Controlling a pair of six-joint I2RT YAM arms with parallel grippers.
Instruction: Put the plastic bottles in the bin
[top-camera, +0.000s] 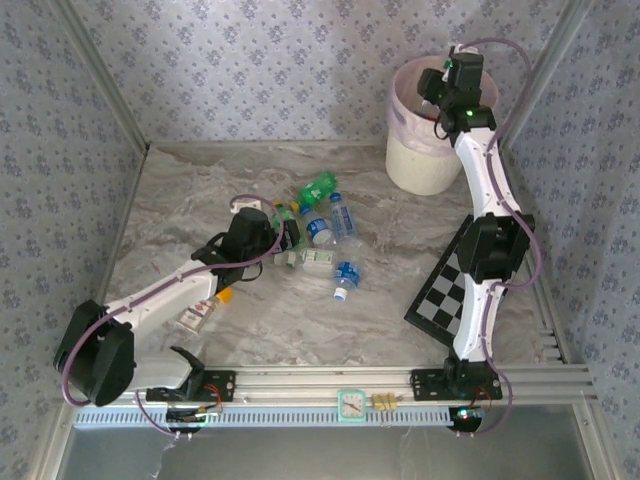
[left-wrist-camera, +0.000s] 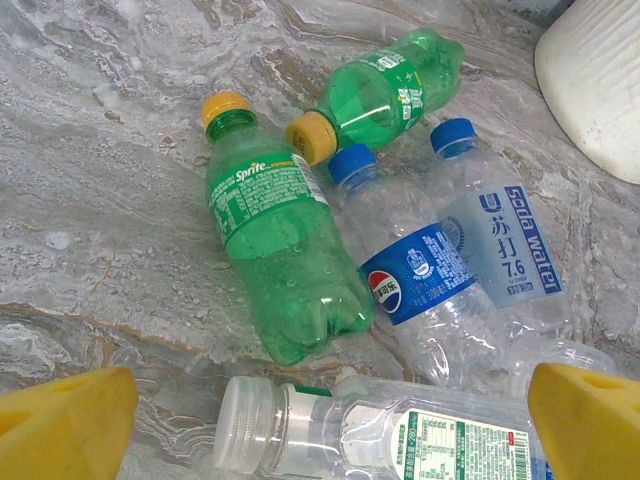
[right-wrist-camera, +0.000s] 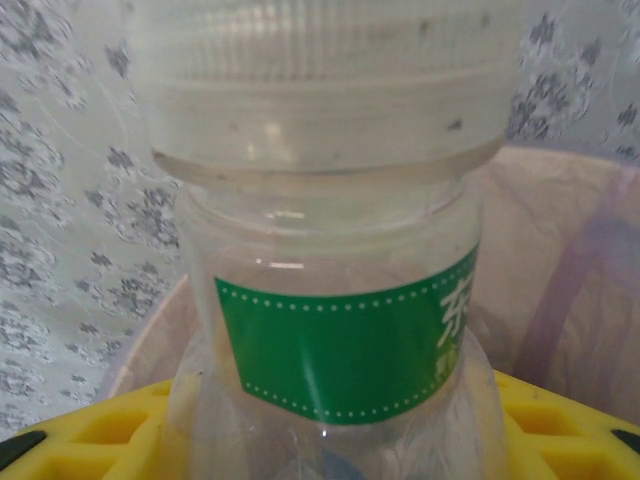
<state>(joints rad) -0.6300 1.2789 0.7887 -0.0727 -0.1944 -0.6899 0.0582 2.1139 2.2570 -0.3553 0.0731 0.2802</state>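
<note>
Several plastic bottles (top-camera: 322, 232) lie in a heap at mid-table. Up close I see two green Sprite bottles (left-wrist-camera: 275, 240) with yellow caps, a blue-labelled Pepsi bottle (left-wrist-camera: 420, 272) and a soda-water bottle (left-wrist-camera: 512, 250). My left gripper (left-wrist-camera: 330, 432) is open, its yellow fingers (left-wrist-camera: 62, 422) either side of a clear pale-labelled bottle (left-wrist-camera: 400, 430) lying on its side. My right gripper (top-camera: 438, 100) hangs over the bin (top-camera: 425, 150), shut on a clear bottle (right-wrist-camera: 330, 300) with a green band and whitish cap. The bin's pink liner (right-wrist-camera: 565, 290) shows behind it.
Under the left arm, another bottle (top-camera: 198, 317) lies near the front left. A black-and-white checkerboard (top-camera: 445, 292) lies at the front right beside the right arm. Patterned walls close the table on three sides. The bin's white wall (left-wrist-camera: 600, 80) stands just beyond the heap.
</note>
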